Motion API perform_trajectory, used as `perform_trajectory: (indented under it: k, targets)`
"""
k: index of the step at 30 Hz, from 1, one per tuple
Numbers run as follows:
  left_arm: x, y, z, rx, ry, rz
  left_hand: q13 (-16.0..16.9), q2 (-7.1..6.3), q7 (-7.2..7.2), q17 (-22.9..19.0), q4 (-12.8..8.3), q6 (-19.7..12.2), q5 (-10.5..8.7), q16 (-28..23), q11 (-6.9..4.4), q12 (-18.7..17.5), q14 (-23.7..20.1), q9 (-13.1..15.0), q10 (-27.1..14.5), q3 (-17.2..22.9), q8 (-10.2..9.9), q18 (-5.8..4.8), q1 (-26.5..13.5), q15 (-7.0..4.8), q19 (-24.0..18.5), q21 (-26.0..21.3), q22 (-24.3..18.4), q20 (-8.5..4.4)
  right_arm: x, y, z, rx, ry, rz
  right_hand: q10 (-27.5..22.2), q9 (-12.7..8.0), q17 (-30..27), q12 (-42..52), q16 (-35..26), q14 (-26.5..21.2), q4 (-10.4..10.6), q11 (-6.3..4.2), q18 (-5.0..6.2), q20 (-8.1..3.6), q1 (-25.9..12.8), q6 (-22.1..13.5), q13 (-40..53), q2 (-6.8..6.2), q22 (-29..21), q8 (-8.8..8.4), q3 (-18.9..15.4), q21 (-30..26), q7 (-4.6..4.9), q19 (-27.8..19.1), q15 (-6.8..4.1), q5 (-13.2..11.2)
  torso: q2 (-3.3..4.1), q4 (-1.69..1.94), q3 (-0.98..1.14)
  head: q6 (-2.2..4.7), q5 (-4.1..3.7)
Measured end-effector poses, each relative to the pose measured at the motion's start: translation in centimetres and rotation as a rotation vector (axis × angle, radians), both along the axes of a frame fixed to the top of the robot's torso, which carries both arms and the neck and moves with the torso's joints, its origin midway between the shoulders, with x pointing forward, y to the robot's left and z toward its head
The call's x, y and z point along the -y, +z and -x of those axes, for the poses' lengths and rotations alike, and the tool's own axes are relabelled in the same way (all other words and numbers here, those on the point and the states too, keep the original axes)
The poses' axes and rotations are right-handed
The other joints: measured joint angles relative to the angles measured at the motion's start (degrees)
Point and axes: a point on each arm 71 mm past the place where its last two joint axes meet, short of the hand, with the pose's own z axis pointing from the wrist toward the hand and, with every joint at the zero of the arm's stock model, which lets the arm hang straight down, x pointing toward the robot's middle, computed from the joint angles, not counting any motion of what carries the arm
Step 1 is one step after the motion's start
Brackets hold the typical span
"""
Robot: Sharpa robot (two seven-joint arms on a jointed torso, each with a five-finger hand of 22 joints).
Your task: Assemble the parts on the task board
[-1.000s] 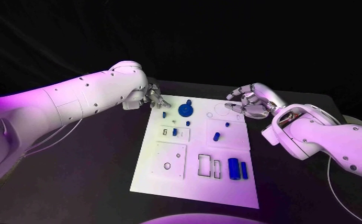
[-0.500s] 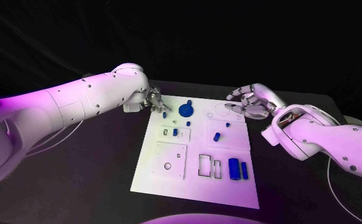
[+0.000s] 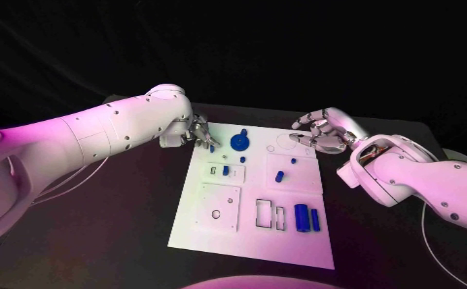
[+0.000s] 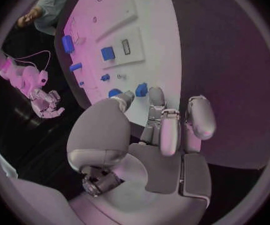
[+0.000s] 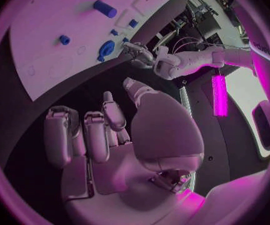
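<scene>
The white task board lies in the middle of the black table. A small blue part rests near its far left corner, beside a blue disc. My left hand reaches down to that small part; the thumb and a fingertip stand on either side of it, and the part still sits on the board. My right hand hovers over the far right corner, fingers loosely curled and apart, holding nothing. The left hand also appears beside the disc.
More blue parts sit on the board: a block in the left panel, another block near the middle, a thick cylinder and a thin one near the front. Empty slots and round holes lie at the front left.
My left hand has crept a little right, closing on the small blue part. The part and my right hand have stayed where they were.
</scene>
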Motion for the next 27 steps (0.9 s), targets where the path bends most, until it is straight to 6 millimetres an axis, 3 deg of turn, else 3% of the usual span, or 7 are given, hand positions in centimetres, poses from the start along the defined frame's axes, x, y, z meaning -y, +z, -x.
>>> perform_trajectory:
  k: [9, 12, 15, 20, 27]
  targets:
    - [0.20, -0.04, 0.10, -0.008, 0.002, 0.017, 0.1, 0.45, -0.40, 0.0, -0.2, 0.8, 0.00, 0.0, -0.43, 0.5, 0.0, -0.1, 0.4, 2.3, 0.9, 0.00, 3.4, 0.00, 0.4, 0.3, 0.4, -0.01, -0.07, -0.03, -0.02, 0.000, 0.001, 0.000, 0.0, 0.0, 0.0, 0.0, 0.0, 0.0, 0.0, 0.00, 0.00, 0.00, 0.0, 0.0, 0.0, 0.00, 0.0, 0.00, 0.0, 0.0, 0.00, 0.0, 0.00, 0.0, -0.01, 0.00, -0.03, -0.04, 0.00]
    - [0.21, -0.04, 0.10, -0.009, 0.006, 0.024, 0.3, 0.93, -0.70, 0.0, -0.4, 1.1, -0.01, 0.0, -1.08, 0.8, -0.1, 0.6, 0.8, 6.6, 2.8, 0.00, 8.2, -0.75, 0.9, 0.6, 0.8, -0.43, -0.08, -0.03, -0.02, -0.001, 0.001, 0.000, 0.0, 0.0, 0.0, 0.0, 0.0, 0.0, 0.1, 0.00, 0.00, 0.00, 0.0, 0.0, 0.0, 0.00, 0.0, 0.00, -0.1, 0.0, 0.00, 0.0, 0.00, 0.0, -0.01, -0.01, -0.03, -0.05, 0.00]
    - [0.15, -0.03, 0.09, -0.009, 0.014, 0.036, 0.8, 0.38, -1.22, 0.0, -1.4, -0.1, -0.18, 0.0, -1.57, 1.1, -0.2, 1.2, 1.1, 11.9, 4.6, 0.01, 11.7, -1.04, 1.0, 0.6, 1.2, -0.58, -0.07, -0.04, -0.03, -0.001, 0.001, 0.000, 0.0, 0.0, 0.0, 0.0, 0.0, 0.0, 0.2, 0.00, 0.00, 0.00, 0.0, 0.0, 0.0, 0.00, 0.0, 0.00, -0.2, 0.0, 0.00, 0.0, 0.00, 0.0, 0.01, -0.03, -0.02, -0.08, -0.04]
    - [0.09, -0.03, 0.09, -0.011, 0.028, 0.058, 0.9, -1.09, -1.19, 0.0, 1.4, -1.3, -0.38, 0.0, -1.55, 1.3, -0.2, 1.2, 1.6, 15.8, 7.5, 0.01, 13.5, -1.05, 1.2, 0.8, 1.6, -0.82, -0.06, -0.05, -0.03, -0.001, 0.000, 0.000, 0.0, 0.0, 0.0, 0.0, 0.0, 0.0, 0.2, 0.00, 0.00, 0.00, 0.0, 0.0, 0.0, 0.00, 0.0, 0.00, -0.2, 0.0, 0.00, 0.0, 0.00, 0.0, 0.01, -0.03, 0.01, -0.16, -0.08]
    - [-0.09, 0.01, 0.17, -0.012, 0.045, 0.082, 2.1, -1.14, -1.09, 0.0, 1.7, -1.4, -0.61, 0.0, -1.60, 2.4, -0.2, 1.2, 2.5, 17.0, 7.5, 0.01, 13.5, -1.04, 1.2, 0.8, 1.6, -0.82, -0.04, -0.05, -0.03, -0.001, 0.000, 0.001, 0.0, 0.0, 0.0, 0.0, 0.0, 0.0, 0.3, 0.00, 0.00, 0.00, 0.0, 0.0, 0.0, 0.00, 0.0, 0.00, 0.0, 0.0, 0.00, 0.0, 0.00, 0.0, -0.01, -0.03, 0.01, -0.23, -0.13]
